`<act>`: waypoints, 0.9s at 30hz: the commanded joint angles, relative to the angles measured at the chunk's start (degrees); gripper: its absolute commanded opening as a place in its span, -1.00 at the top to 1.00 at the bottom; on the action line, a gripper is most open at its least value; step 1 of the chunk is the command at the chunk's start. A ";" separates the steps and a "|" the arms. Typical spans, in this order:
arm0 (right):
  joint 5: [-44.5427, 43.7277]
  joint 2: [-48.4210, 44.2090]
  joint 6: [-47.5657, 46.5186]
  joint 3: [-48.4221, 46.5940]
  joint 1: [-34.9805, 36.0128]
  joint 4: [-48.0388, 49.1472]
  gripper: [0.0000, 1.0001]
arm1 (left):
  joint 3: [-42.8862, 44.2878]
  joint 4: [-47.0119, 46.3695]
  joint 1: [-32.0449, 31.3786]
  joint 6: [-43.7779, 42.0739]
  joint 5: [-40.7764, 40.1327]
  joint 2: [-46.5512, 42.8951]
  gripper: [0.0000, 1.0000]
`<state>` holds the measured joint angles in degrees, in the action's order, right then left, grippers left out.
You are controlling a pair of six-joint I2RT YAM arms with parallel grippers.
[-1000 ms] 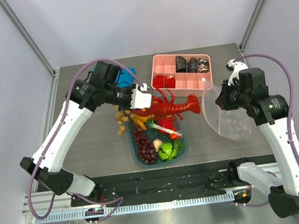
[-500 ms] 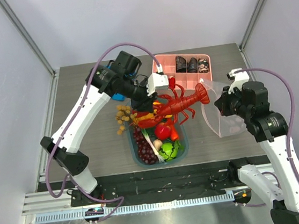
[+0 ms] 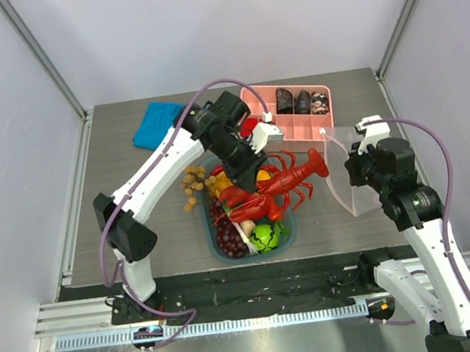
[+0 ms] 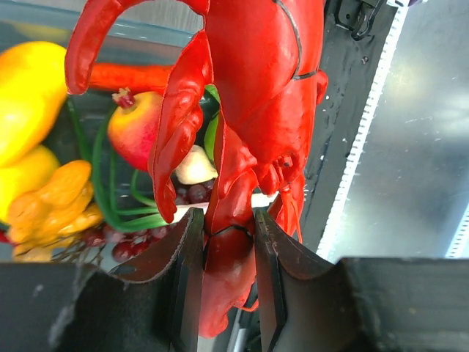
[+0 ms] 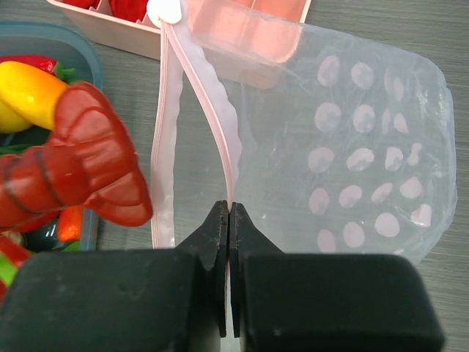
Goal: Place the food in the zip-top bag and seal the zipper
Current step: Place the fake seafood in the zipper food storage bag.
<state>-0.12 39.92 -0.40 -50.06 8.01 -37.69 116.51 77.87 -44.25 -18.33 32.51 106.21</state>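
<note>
A grey wood-grain counter (image 3: 135, 196) between pale walls, shown from overhead and from both wrists. The left claw (image 4: 229, 224) is clenched on the red lobster (image 3: 280, 181), gripping a narrow part at the end away from the tail and holding it in the air over the teal tub (image 3: 210, 230), where the remaining toy foods (image 3: 250, 229) lie. The right claw (image 5: 229, 213) is clenched on the zipper (image 5: 209, 110), pinching one pink lip so that the two lips part above the pinch and the mouth of the zip-top bag (image 5: 359, 147) gapes. In the overhead view the lobster's long axis runs from 8 o'clock (head) to 2 o'clock (tail), so the tail leads. The bag's mouth lies at 3 o'clock from the tail fan, near it but apart. In the right wrist view the fan sits at 9 o'clock from the outer lip, outside the opening. The coming move therefore depends on bringing the tail across that lip and between the two strips. The left arm carries the food and the right arm, nearer the bag, only presents it. The bag is clear and limp, printed with pale round dots, and its far corner overlaps the pink divided tray (image 3: 297, 126). The lobster is glossy hard plastic with thin, splayed legs, which may catch on the lip
</note>
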 commanded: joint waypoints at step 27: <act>6.00 0.07 -1.97 4.18 1.04 3.77 0.98 | 13.56 16.18 -6.46 10.50 1.94 13.04 1.00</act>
<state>2.33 41.60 -2.04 -46.68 8.36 -36.23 125.27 78.08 -50.98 -10.76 30.74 117.23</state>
